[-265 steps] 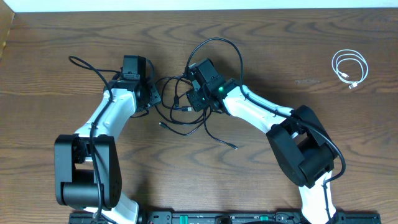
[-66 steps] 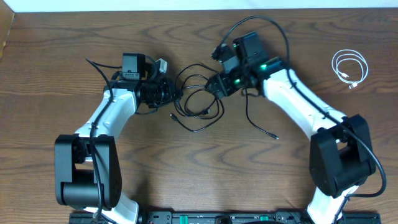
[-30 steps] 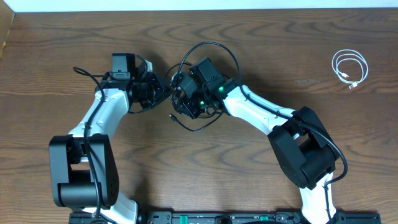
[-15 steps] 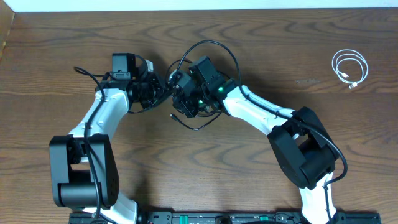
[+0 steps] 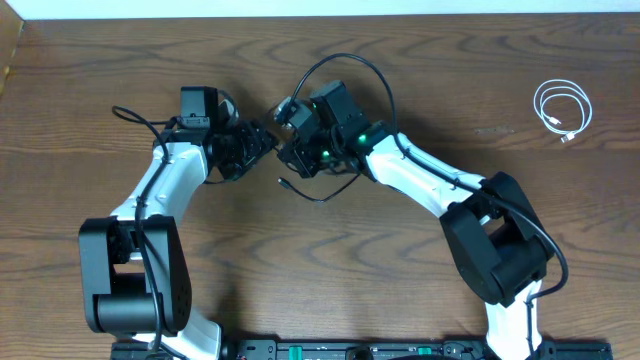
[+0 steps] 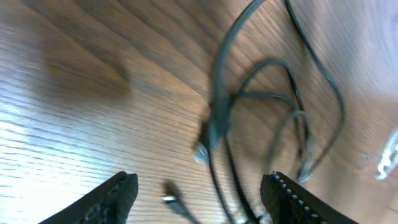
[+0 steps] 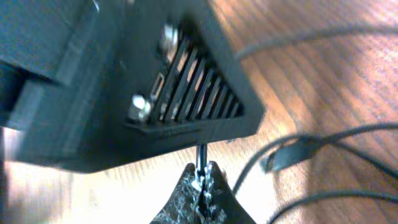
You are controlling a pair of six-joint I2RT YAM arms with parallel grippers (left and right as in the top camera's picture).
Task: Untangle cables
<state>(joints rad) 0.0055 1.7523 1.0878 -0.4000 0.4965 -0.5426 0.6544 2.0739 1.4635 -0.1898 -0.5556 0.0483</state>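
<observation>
Black cables (image 5: pixel 320 198): thin cords, looped over one another in a loose tangle just 12 o'clock of worktop centre. One strand is pinched in my right end effector (image 7: pixel 202 182). A plug end (image 5: pixel 283 182) lies free at the tangle's 7 o'clock. White cable (image 5: pixel 562 108): coiled flat at 2 o'clock, well apart.

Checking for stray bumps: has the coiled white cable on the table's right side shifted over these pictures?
No. The white cable sits at the same spot under the table's far edge, coil unchanged.
</observation>
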